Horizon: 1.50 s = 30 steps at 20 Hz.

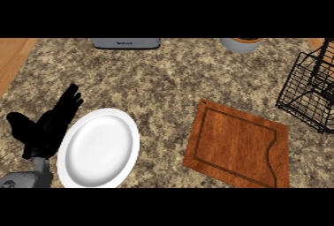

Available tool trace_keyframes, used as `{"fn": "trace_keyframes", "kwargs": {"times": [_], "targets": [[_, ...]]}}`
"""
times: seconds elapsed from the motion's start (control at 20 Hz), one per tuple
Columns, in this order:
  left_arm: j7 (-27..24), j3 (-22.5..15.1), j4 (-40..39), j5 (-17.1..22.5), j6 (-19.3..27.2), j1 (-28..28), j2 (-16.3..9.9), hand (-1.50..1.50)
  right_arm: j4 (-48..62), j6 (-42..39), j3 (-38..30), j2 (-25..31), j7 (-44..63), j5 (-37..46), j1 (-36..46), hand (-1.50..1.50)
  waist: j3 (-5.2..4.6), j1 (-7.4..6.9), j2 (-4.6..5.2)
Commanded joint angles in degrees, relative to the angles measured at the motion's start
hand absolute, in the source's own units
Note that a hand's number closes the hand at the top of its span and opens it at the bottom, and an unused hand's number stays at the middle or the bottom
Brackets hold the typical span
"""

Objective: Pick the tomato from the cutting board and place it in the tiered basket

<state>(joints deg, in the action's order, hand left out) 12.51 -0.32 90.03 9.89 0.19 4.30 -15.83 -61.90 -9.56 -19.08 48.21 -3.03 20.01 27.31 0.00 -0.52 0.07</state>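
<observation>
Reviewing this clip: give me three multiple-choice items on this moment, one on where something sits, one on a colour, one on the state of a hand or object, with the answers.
1. Where does the wire basket stand?
A. At the counter's right edge, beyond the cutting board
B. On the white plate
C. At the counter's left edge

2. What colour is the plate?
A. Black
B. White
C. Orange

3. What lies on the cutting board now?
A. A tomato at its middle
B. A hand pressing on it
C. Nothing that can be seen

Answers:
1. A: the black wire frame rises at the view's right, up and right of the board.
2. B: the plate is plain white, beside the left hand, which rests open.
3. C: the brown board's surface shows bare; no tomato is in view anywhere.
</observation>
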Motion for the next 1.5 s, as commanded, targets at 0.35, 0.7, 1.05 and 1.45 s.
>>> {"fn": "trace_keyframes", "kwargs": {"times": [0.35, 0.7, 1.05, 1.45], "targets": [[0.1, -1.3, 2.9, -3.5, -0.3, -2.5, 2.9, 0.0, 14.5, 10.4, 2.6, -4.0, -6.9, 8.6, 7.6, 1.5, 0.03, -0.29, 0.04], [0.0, 2.1, 0.0, -2.0, -1.8, -0.1, 1.9, 0.0, 19.7, 19.5, -0.3, -8.6, -8.5, 7.1, 14.4, -1.5, 0.02, -0.15, 0.07], [4.9, 3.6, 5.0, -0.2, -3.9, -0.2, 0.8, 0.0, 29.8, 19.7, -1.4, -6.5, -15.8, 7.3, 18.2, -1.5, 0.05, -0.49, 0.13], [0.7, 3.0, 3.3, -1.6, -3.9, -3.4, 2.6, 0.0, 30.5, 15.0, -9.3, -8.1, -12.3, -3.0, 20.7, -1.5, 0.04, 0.17, -0.12]]}}
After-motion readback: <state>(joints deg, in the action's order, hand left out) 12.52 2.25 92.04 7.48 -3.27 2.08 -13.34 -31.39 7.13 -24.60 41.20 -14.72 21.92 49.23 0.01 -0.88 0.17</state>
